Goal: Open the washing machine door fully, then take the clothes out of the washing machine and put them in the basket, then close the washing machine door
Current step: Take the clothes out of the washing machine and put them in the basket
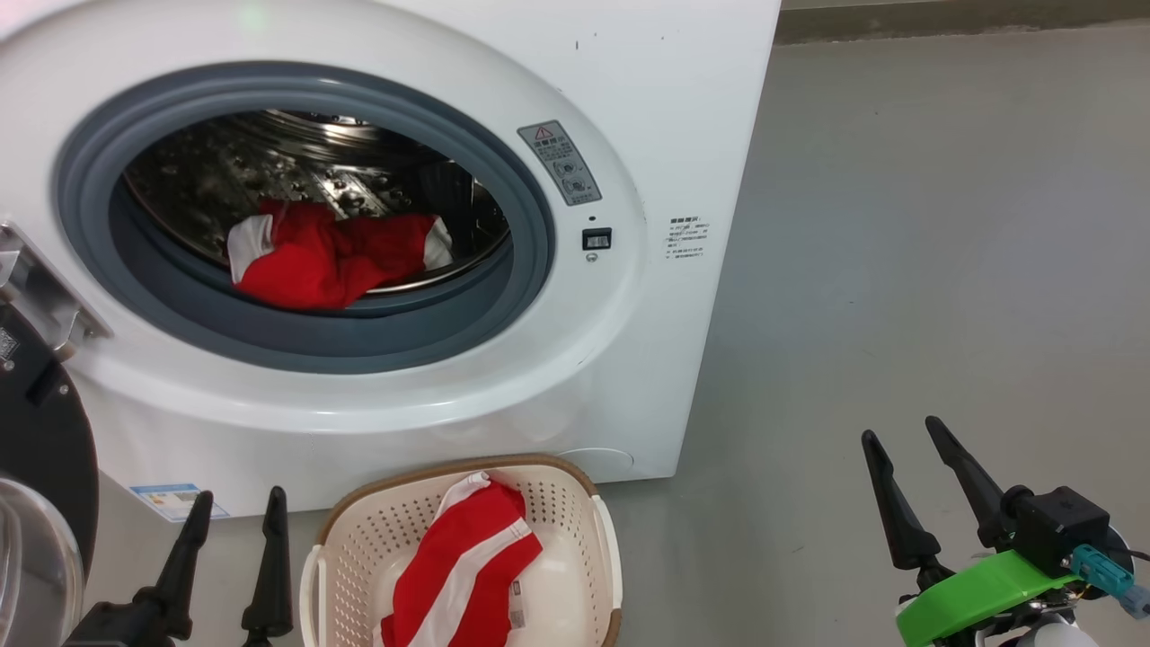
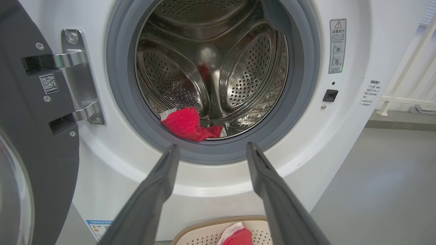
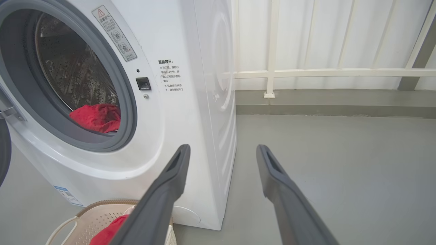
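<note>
The white washing machine stands with its door swung open to the left, black rim and glass showing. One red garment with white trim lies at the front of the steel drum. A second red and white garment lies in the cream basket on the floor below the opening. My left gripper is open and empty, low, left of the basket. My right gripper is open and empty, well right of the machine. The drum garment lies beyond my left fingers.
Grey floor spreads to the right of the machine. A white railing and a low kerb run behind it. The door hinge sits left of the grey rubber ring.
</note>
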Controlling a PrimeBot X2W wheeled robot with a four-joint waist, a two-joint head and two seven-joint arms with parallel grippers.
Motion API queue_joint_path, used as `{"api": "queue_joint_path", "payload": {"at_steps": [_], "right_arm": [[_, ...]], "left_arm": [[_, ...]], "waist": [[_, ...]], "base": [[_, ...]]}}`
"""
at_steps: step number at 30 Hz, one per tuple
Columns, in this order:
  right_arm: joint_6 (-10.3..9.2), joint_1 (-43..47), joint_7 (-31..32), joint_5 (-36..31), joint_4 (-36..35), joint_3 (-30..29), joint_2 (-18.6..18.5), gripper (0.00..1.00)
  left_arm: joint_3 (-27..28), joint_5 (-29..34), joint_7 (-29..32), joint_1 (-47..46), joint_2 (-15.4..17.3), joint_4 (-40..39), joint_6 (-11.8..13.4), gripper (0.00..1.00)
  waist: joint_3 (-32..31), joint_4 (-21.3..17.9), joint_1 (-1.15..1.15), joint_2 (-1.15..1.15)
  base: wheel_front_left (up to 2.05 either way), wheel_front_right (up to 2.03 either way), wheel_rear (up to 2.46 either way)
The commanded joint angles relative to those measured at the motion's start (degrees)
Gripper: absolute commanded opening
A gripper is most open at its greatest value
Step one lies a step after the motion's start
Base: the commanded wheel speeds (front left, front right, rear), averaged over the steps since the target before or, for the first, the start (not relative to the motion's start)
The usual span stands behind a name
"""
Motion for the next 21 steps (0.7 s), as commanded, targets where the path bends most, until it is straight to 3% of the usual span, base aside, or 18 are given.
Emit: {"api": "queue_joint_path", "payload": {"at_steps": [1, 21], "right_arm": [[0.09, 0.1, -0.7, 1.0, -1.6, 0.9, -0.9, 1.00], [0.09, -0.2, -0.7, 0.8, -2.0, 0.9, -0.5, 1.00]], "left_arm": [[1.8, 0.7, -0.5, -1.4, 0.6, -1.6, -0.2, 1.00], [1.7, 0.6, -0.5, -2.4, 0.4, -0.8, -0.2, 1.00]], "waist": [[0.0, 0.0, 0.00, 0.00], [1.3, -0.3, 0.00, 0.00]], "base": [[0.00, 0.00, 0.00], [0.00, 0.00, 0.00]]}}
